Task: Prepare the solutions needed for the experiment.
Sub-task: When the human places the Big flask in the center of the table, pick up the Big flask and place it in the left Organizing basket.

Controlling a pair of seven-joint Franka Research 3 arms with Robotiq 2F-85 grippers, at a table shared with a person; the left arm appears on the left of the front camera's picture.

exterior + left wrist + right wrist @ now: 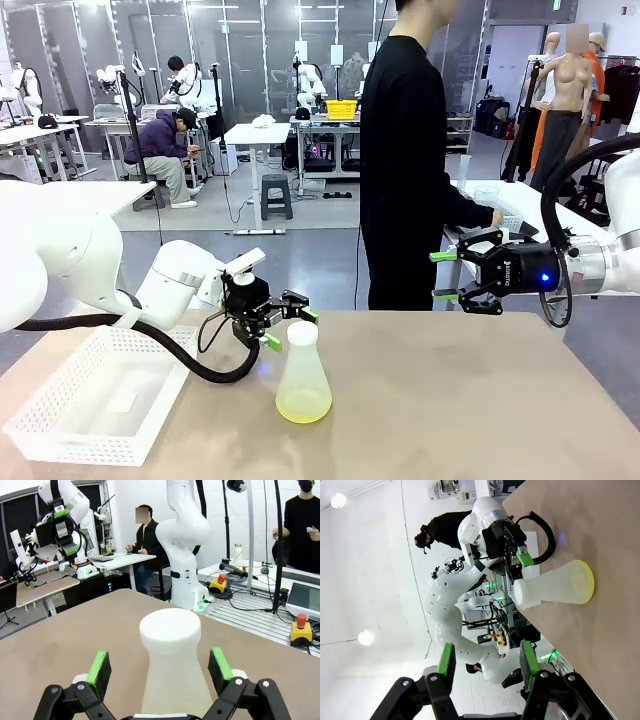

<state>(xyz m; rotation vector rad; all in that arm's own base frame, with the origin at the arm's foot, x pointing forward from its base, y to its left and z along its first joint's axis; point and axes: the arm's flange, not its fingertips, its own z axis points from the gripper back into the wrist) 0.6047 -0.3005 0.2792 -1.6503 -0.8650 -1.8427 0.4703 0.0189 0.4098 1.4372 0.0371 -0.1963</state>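
Low in a clear cone-shaped flask [302, 372] a shallow layer of pale yellow-green liquid [303, 405] is seen, resting on the tan table [450, 400] slightly left of the middle in the front view. The flask stands upright, its narrow white neck topmost.

Just short of that neck the left hand [290, 327] is placed, its green-padded fingers [308, 314] spread wide. From the front it cannot be told whether the pads touch the neck; in the left wrist view the answer is given, since bare table is seen between each pad [99, 666] and the flask [172, 675], so nothing is pinched. The liquid itself is hidden in that view, where only the neck and upper body are shown.

In the right wrist view the scene is turned on its side: the flask [555, 587] appears lying across the picture, with the yellow liquid [589, 582] at its wide end and the left hand [522, 562] beside its neck. The right hand [487, 665] is shown there with its fingers partly spread and nothing between them. By the front view it is placed well apart from the flask, raised above the table's far right edge [448, 276].

A white perforated tray [70, 400] is seen on the table's left side, under the left arm. A person in black [405, 160] stands at the far side of the table.
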